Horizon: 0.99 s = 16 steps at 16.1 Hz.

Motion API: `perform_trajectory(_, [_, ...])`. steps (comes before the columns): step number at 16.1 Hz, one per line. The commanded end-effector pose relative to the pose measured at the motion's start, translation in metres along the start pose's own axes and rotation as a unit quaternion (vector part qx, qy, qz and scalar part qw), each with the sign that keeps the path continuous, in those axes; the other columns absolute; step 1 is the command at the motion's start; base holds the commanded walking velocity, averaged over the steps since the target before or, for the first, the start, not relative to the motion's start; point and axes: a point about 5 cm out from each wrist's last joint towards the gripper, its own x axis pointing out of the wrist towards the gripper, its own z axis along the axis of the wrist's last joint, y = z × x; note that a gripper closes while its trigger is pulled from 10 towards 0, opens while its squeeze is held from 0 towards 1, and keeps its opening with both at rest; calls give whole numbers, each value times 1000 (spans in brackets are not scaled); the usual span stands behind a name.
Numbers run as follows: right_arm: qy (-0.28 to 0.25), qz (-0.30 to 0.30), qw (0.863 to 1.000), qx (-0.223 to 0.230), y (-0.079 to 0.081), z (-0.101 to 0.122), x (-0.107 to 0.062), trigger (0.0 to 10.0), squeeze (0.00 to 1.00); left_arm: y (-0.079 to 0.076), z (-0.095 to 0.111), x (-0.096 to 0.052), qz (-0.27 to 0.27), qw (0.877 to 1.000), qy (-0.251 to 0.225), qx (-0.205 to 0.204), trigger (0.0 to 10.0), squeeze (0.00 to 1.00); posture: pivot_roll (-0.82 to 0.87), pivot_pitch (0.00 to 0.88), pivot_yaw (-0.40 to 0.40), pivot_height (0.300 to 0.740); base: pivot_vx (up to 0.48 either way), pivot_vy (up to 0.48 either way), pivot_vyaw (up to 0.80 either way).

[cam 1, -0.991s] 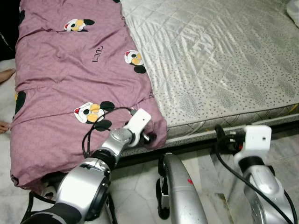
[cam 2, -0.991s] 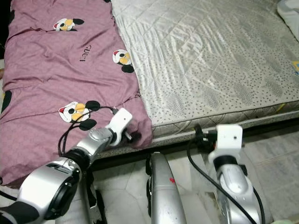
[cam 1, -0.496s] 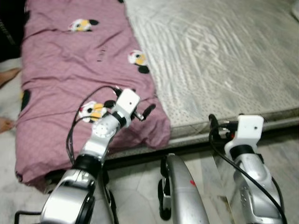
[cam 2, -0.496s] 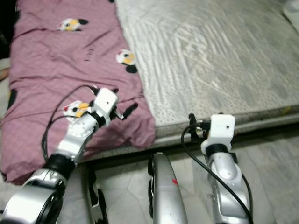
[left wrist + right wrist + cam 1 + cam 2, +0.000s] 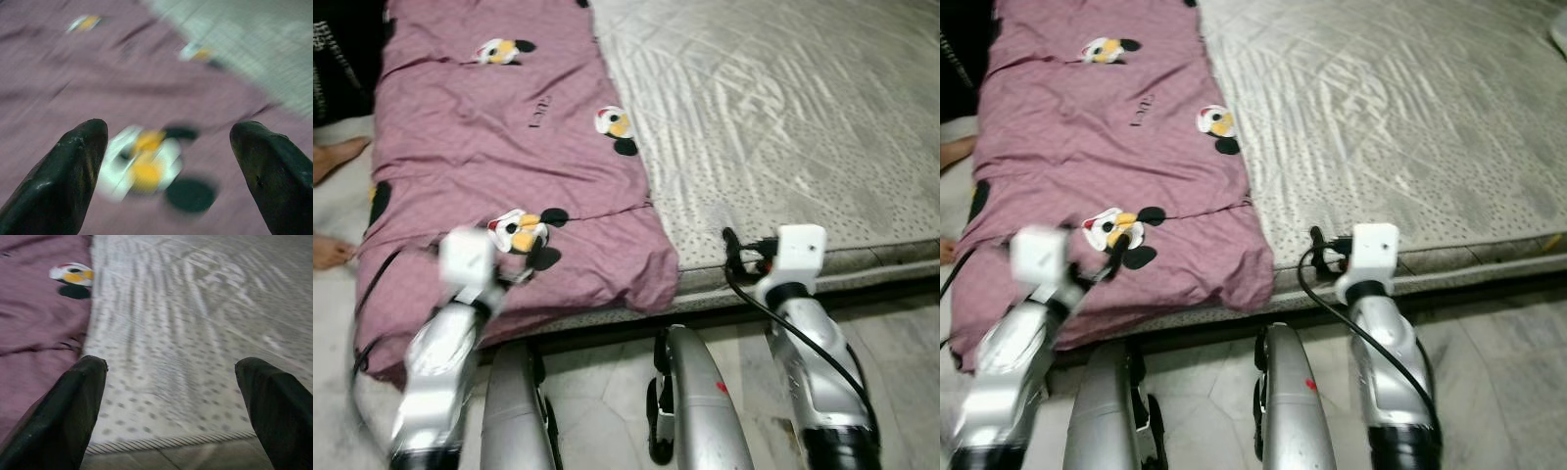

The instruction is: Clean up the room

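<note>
A pink blanket (image 5: 499,157) covers the bed's (image 5: 783,127) left half, from ten to seven o'clock. Both the left gripper (image 5: 168,166) and the right gripper (image 5: 168,406) are spread wide and empty. The blanket looks soft, light and floppy; its corner (image 5: 651,279) at six o'clock seems best to pinch.

1. The blanket (image 5: 489,127) is seen as matt mauve cloth, finely dotted, with printed cartoon patches.
2. The mattress (image 5: 783,108) is covered in quilted grey fabric with a satin sheen and a corded edge.
3. The floor (image 5: 607,421) is laid in pale, glossy marbled tile.
4. The fingers (image 5: 68,181) of the left gripper (image 5: 166,176) are shown as smooth, slightly shiny black plastic.
</note>
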Motion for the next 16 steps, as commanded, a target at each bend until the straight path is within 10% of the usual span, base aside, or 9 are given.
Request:
perform_trajectory(1, [23, 40, 999, 12, 20, -12, 5, 10000, 0, 12, 8, -5, 41, 999, -8, 9, 10000, 0, 57, 201, -55, 589, 0, 0, 0])
perform_trajectory(11, [165, 89, 978, 89, 87, -38, 51, 10000, 0, 20, 6, -23, 104, 993, 32, -37, 10000, 0, 119, 223, -61, 589, 0, 0, 0])
perform_trajectory(16, [270, -64, 942, 190, 36, -71, 44, 10000, 0, 24, 7, -20, 108, 993, 39, -36, 10000, 0, 119, 220, -54, 589, 0, 0, 0])
